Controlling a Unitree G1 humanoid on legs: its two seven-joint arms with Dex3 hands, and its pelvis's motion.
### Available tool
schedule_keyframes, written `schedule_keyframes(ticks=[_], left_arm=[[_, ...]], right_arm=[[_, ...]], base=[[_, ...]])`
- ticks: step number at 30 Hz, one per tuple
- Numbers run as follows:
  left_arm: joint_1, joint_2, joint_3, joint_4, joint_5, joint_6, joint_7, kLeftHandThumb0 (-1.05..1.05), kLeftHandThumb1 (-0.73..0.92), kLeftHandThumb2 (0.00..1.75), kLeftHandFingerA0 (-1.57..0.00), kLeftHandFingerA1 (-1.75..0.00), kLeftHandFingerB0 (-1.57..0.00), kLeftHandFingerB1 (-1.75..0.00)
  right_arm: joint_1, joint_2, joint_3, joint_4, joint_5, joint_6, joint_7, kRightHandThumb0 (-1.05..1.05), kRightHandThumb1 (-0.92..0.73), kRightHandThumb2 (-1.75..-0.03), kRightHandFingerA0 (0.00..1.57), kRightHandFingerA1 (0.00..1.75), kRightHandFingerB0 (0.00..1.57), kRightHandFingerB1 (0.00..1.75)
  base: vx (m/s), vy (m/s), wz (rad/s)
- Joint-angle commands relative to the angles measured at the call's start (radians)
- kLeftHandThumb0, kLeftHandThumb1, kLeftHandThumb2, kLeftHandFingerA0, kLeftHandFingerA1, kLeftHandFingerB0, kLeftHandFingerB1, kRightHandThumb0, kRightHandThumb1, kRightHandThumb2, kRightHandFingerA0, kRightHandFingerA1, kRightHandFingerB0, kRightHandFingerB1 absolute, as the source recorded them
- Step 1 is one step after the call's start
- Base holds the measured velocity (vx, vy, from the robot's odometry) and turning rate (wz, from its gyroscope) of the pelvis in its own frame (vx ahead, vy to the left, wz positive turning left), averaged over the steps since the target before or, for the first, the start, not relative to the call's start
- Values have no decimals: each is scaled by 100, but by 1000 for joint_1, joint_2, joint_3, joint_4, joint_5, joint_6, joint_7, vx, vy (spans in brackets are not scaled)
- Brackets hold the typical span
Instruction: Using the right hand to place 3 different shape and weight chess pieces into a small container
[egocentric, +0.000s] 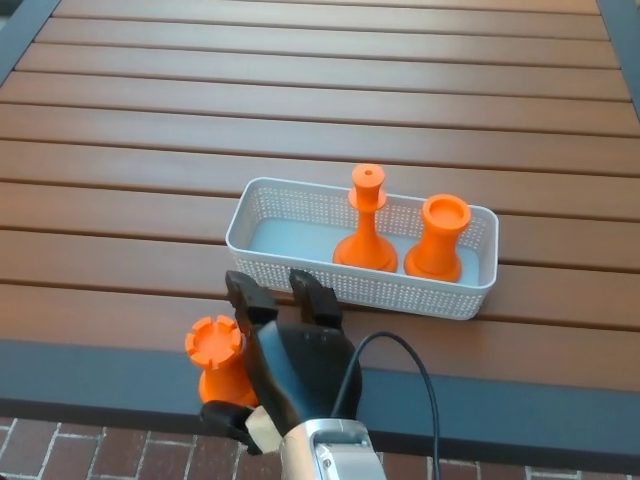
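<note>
— Two thick fingers of the right hand are sticking up apart from each other, with a clear gap between them, aren't they?

— Yes, they are pointing toward the basket, and they are not pinching anything. A thumb is showing low at the hand's left side, just under the rook's base. Whether it is touching the piece, I cannot tell.

— Where is the rook standing?

— It is standing upright on the dark front edge of the table, just beside the hand, on its left. The hand is covering part of the rook's right side.

— And the other pieces?

— Both are standing upright inside the white mesh basket. The slim piece with the knob top is sitting near the middle, and the stout piece with the cup top is sitting just beside it, toward the basket's right end.

— What is trailing from the wrist?

— A black cable is looping up from behind the hand and running down off the bottom of the picture. Brick paving is showing below the table's edge.
</note>
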Motion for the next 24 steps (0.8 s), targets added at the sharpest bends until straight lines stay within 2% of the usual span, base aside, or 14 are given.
schedule_keyframes(ticks=[1, 3, 4, 9, 10, 11, 12, 15, 16, 17, 19, 20, 23, 24], left_arm=[[19, 4, -4, 11, 39, -34, 35, -5, 55, 110, -107, -151, -98, -120], [22, 3, -6, 11, 39, -36, 35, -5, 55, 110, -107, -151, -98, -120], [24, -4, 9, 10, 14, -26, 8, -7, 52, 112, -109, -149, -100, -118], [25, -17, 35, 9, -23, 0, -33, -6, 53, 112, -105, -152, -95, -118], [24, -17, 37, 12, -24, -2, -39, -5, 52, 113, -104, -152, -95, -118], [22, -16, 41, 15, -26, -7, -46, -5, 52, 113, -104, -152, -95, -118], [23, -18, 41, 15, -23, -7, -42, -6, 51, 114, -104, -152, -96, -118], [23, -16, 28, 15, 5, -14, -9, -8, 51, 114, -104, -152, -95, -119], [31, -15, 24, 9, 12, -24, -9, -5, 55, 111, -104, -154, -94, -125], [32, -14, 27, 9, 10, -25, -12, -6, 53, 115, -105, -153, -95, -125], [29, -12, 30, 13, 7, -21, -10, -6, 53, 115, -105, -153, -95, -125], [26, -6, 24, 24, 19, -33, -8, -5, 53, 116, -103, -153, -91, -126], [25, -4, 21, 28, 24, -39, -8, -5, 53, 116, -103, -153, -91, -126], [28, -12, 28, 21, 12, -32, -15, -6, 56, 112, -104, -154, -94, -123]], right_arm=[[84, 286, -7, 27, 88, -21, -11, -88, -51, -94, 0, 38, 7, 18], [85, 284, -2, 23, 92, -17, -14, -88, -51, -94, 0, 38, 7, 18], [80, 279, -18, 36, 94, -18, -22, -89, -51, -95, 0, 45, 3, 23], [74, 280, -30, 57, 96, -10, -38, -90, -51, -94, 2, 43, 2, 26], [74, 286, -30, 65, 99, -10, -40, -90, -53, -94, 1, 59, 9, 26], [73, 291, -32, 74, 104, -12, -42, -90, -53, -94, 1, 59, 9, 26], [76, 291, -33, 77, 106, -14, -45, -85, -49, -91, 6, 70, 6, 26], [81, 291, -39, 80, 113, -22, -54, -80, -48, -94, 10, 72, 0, 33], [79, 278, -47, 79, 119, -26, -46, -85, -52, -92, 35, 88, 3, 37], [85, 267, -50, 79, 124, -47, -51, -74, -64, -59, 48, 103, 11, 44], [93, 261, -52, 80, 128, -73, -63, -74, -64, -59, 48, 103, 11, 44], [111, 261, -81, 84, 161, -144, -85, -62, -69, -60, 78, 119, 21, 51], [118, 261, -94, 88, 176, -176, -96, -62, -69, -60, 78, 119, 21, 51], [108, 267, -92, 92, 172, -170, -99, -58, -76, -63, 86, 124, 25, 54]], base=[[0, 0, 0], [0, 0, 0], [0, 0, 0], [0, 0, 0], [0, 0, 0], [0, 0, 0], [0, 0, 0], [0, 0, 0], [0, 0, 0], [0, 0, 0], [0, 0, 0], [0, 0, 0], [0, 0, 0], [0, 0, 0]])
